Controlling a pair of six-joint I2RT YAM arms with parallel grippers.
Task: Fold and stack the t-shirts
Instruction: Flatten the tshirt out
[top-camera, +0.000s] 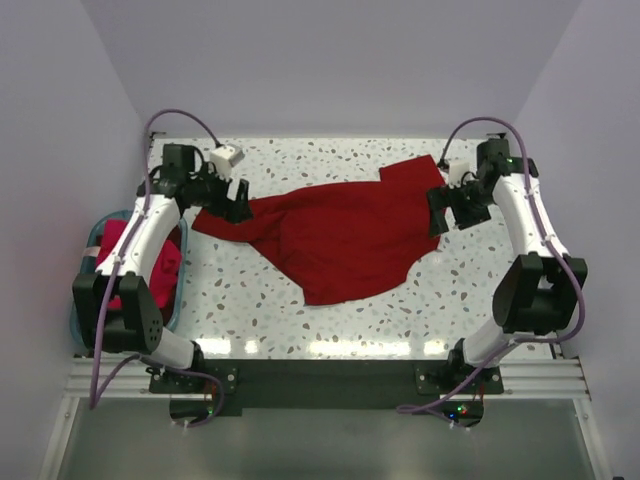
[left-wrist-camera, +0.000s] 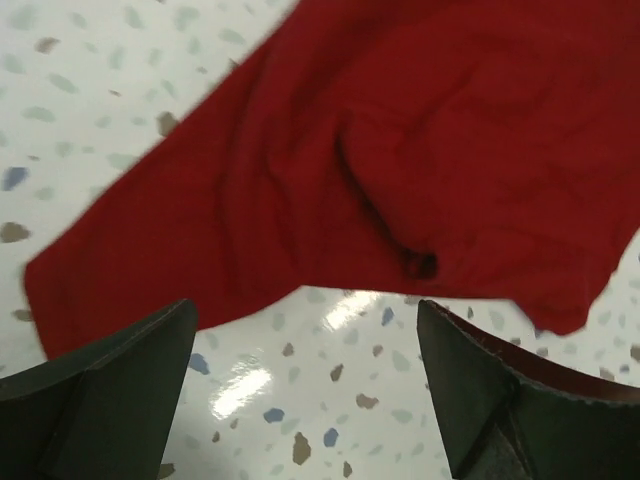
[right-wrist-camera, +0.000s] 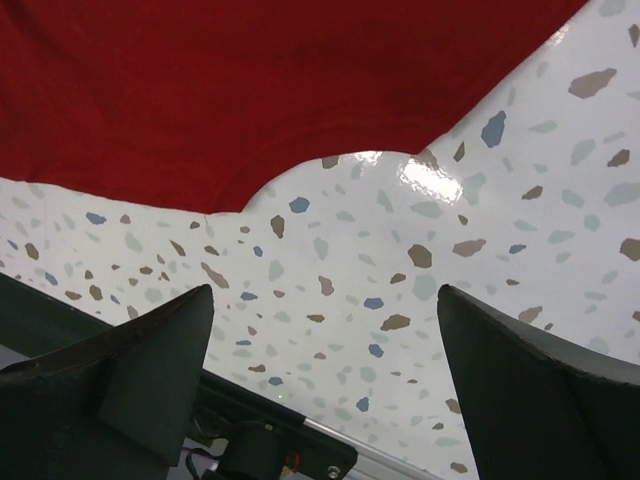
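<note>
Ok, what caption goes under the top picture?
Crumpled crimson t-shirt on the speckled table, left fingers and right fingers open beside it.

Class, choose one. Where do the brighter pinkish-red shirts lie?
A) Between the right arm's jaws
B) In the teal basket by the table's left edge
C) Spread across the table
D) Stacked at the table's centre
B: the pinkish-red shirts sit bunched in the teal basket; only the crimson t-shirt lies on the table.

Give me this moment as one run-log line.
shirt: crimson t-shirt unfolded on table | left hand: open, at its edge | right hand: open, beside it | basket: pinkish-red shirts inside
</note>
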